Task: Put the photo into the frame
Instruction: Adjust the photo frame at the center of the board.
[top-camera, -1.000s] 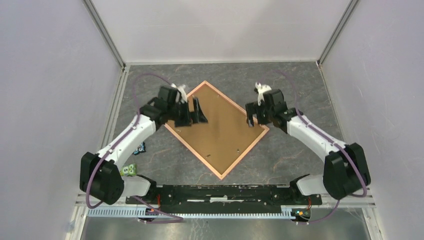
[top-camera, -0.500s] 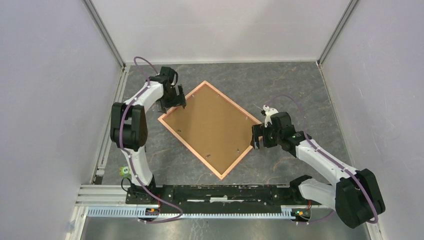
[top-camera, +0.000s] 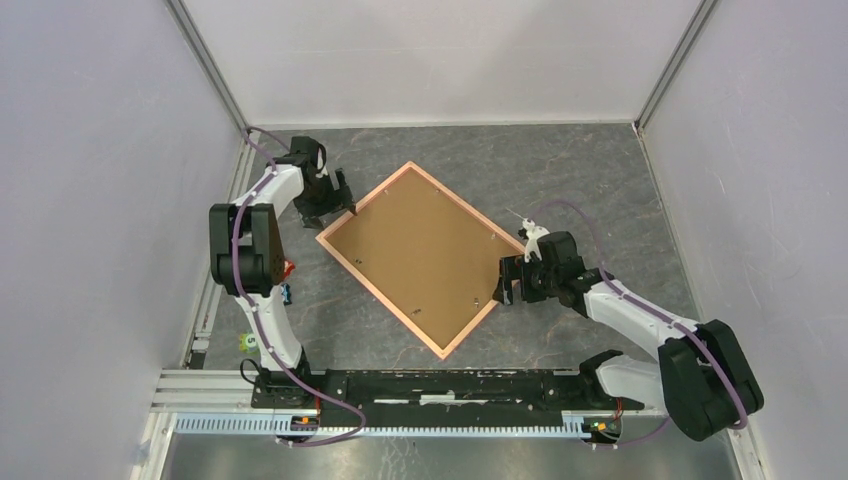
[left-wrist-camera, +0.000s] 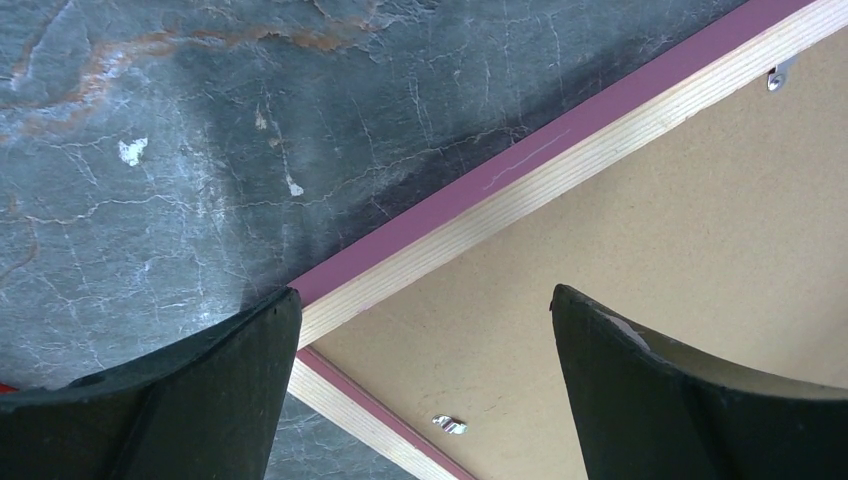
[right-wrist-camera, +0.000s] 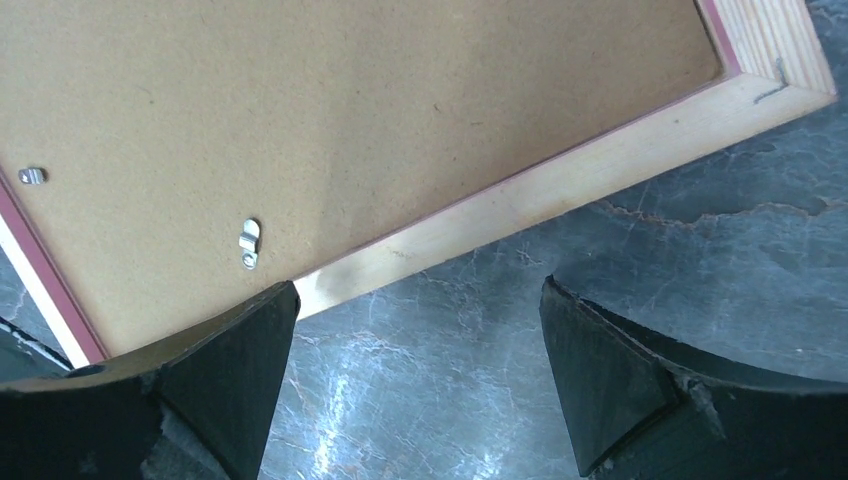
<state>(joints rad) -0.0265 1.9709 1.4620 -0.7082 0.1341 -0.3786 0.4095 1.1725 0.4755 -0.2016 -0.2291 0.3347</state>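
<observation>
The pink-bordered frame (top-camera: 379, 297) lies face down on the table like a diamond. The brown backing board (top-camera: 420, 255) fills it. The photo is hidden. My left gripper (top-camera: 338, 200) is open at the frame's left corner. In the left wrist view (left-wrist-camera: 422, 295) its fingers straddle the frame border (left-wrist-camera: 500, 200) and the board (left-wrist-camera: 650, 220). My right gripper (top-camera: 503, 285) is open at the frame's near right edge. In the right wrist view (right-wrist-camera: 418, 283) it sits over the table just off the border (right-wrist-camera: 560, 190), with one finger (right-wrist-camera: 230, 380) over the board (right-wrist-camera: 350, 120).
Small metal clips (right-wrist-camera: 248, 243) (left-wrist-camera: 449, 425) sit on the board near the border. Small red (top-camera: 288, 268), blue (top-camera: 287, 293) and green (top-camera: 247, 340) items lie by the left arm. Enclosure walls stand on three sides; a metal rail (top-camera: 430, 425) runs along the near edge.
My left gripper moved off the board, back and left to the frame's left corner. My right gripper moved nearer along the right edge. The frame has not moved.
</observation>
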